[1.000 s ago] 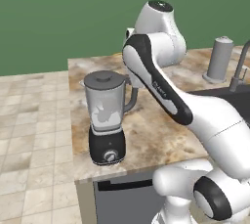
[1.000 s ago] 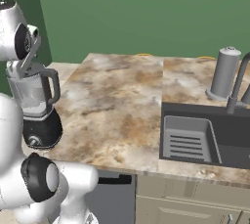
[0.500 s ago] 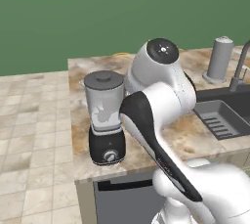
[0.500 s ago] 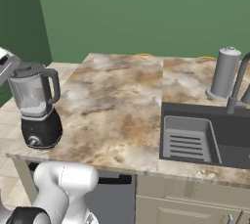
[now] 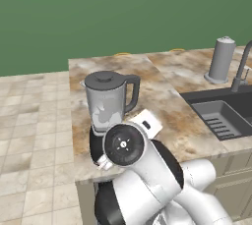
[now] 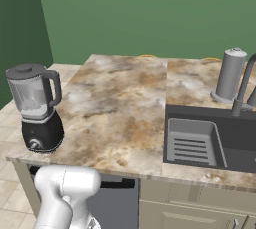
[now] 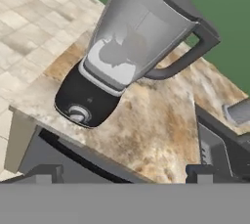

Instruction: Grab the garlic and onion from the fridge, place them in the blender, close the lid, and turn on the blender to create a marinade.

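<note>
We have the blender [image 5: 109, 116], a clear glass jar with a dark grey side handle on a squat black base, standing near the front left corner of the mottled beige stone counter [image 6: 122, 108]. Its flat dark grey lid [image 5: 104, 77] sits on the jar's mouth, and pale lumps show through the glass in the lower part of the jar; we cannot say which of them is garlic or onion. So, as we judge it, the step left is to turn the round knob [image 7: 78, 114] low on the front of the black base.

Our gripper [image 7: 122, 171] has its two dark finger tips standing wide apart with nothing between them. In the hand view the knob lies above and to the left of the midpoint between the tips, nearer the left tip, and well apart from both. The jar leans away up and to the right in that view, its long axis running from the base at lower left to the lid at upper right, with the handle on the right side.

The coming move therefore turns on one thing: we must shift toward the base's front face and low, not toward the jar, until the knob sits squarely between the fingers.

The dark recessed sink [image 6: 200, 140] and the tall steel cylinder [image 6: 230, 74] lie far off along the counter, out of the way.
</note>
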Robot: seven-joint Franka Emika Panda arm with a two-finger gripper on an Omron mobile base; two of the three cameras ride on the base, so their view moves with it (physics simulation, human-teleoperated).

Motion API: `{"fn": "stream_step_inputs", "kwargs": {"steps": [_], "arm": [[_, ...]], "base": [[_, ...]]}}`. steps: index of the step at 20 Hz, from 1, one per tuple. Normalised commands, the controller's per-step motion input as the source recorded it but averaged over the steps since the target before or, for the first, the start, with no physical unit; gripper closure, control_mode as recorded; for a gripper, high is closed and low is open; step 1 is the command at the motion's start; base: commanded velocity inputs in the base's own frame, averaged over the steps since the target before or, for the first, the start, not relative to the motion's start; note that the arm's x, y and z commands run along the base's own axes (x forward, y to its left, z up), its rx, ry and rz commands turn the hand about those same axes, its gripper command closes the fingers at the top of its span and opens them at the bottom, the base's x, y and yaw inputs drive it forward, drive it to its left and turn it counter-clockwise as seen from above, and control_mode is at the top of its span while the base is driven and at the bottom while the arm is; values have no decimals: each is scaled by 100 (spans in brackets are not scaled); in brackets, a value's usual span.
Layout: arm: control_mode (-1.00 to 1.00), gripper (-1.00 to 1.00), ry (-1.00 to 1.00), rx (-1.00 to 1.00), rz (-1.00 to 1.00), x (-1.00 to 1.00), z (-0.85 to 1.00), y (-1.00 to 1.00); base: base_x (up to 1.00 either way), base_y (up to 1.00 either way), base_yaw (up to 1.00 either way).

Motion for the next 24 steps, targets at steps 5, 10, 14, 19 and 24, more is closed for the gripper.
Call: {"fn": "stream_step_inputs", "kwargs": {"steps": [5, 10, 14, 19, 24], "arm": [[-100, -100, -48, 2, -41, -14, -75, -15], [-100, -100, -47, 11, -41, 28, -60, -14], [-100, -100, -38, 24, -35, 25, -65, -2], [-100, -100, -36, 24, -21, 31, -41, -12], [-100, -100, -18, 15, -6, 41, -2, -1]], "base": [[0, 0, 0], [0, 0, 0], [0, 0, 0], [0, 0, 0], [0, 0, 0]]}}
